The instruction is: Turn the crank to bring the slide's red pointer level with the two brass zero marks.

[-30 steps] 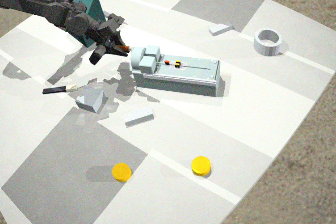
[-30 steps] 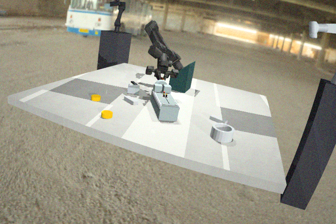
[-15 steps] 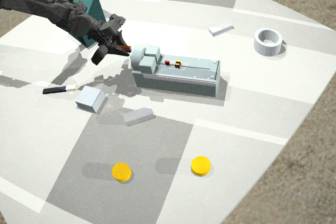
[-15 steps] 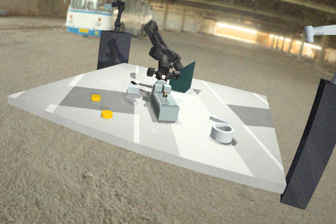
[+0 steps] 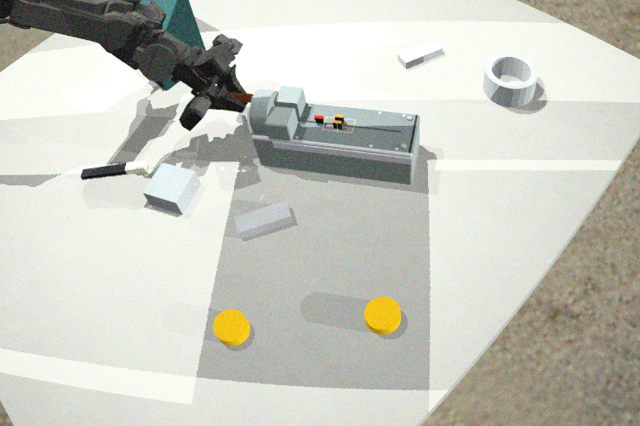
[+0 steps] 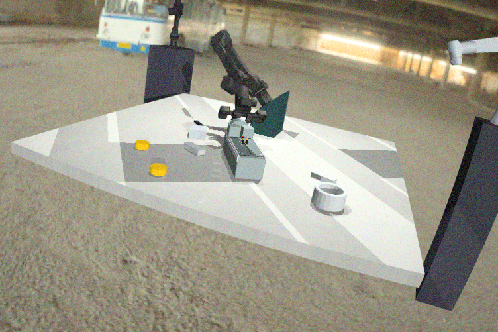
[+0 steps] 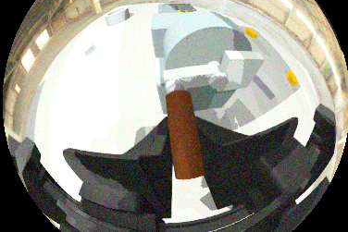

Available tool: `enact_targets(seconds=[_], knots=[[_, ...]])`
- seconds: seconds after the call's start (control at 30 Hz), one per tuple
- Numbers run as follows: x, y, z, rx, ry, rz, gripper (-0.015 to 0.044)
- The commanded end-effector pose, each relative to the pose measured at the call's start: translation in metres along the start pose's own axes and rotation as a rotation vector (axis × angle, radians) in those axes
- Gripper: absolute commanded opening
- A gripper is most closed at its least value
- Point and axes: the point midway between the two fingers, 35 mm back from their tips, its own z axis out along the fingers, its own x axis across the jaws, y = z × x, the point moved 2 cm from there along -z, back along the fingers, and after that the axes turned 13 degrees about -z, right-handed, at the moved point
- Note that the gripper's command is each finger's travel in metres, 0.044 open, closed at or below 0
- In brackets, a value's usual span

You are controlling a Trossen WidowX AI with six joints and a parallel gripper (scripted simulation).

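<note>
The grey-green machine (image 5: 335, 159) (image 6: 249, 167) (image 7: 199, 45) stands on the table, its crank end toward my arm. My gripper (image 5: 244, 99) (image 7: 184, 126) is shut on the brown crank handle (image 5: 239, 96) (image 7: 185, 142), with one finger on each side. The pale crank arm (image 7: 192, 71) runs sideways from the handle in the wrist view. The slide's red pointer (image 5: 318, 118) (image 6: 243, 136) is on the crank side of the two brass zero marks (image 5: 339, 116) (image 6: 246, 141), with a short gap along the slot. The pointer is not visible in the wrist view.
A teal wedge (image 5: 180, 18) (image 6: 275, 116) stands beside the arm. A pale block (image 5: 173, 186), a black-and-white bar (image 5: 105, 171) and a flat grey bar (image 5: 265, 219) lie near the crank end. Two yellow discs (image 5: 231, 326) (image 5: 382, 314), a ring (image 5: 509, 93) and another bar (image 5: 421, 55) lie farther off.
</note>
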Motion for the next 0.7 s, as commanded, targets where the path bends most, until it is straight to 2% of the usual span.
enact_targets(seconds=[0.0,0.67], knots=[[0.001,-0.006,0.006,0.005,0.006,-0.003,0.0],[-0.016,-0.024,0.019,0.006,0.005,-0.005,0.0]])
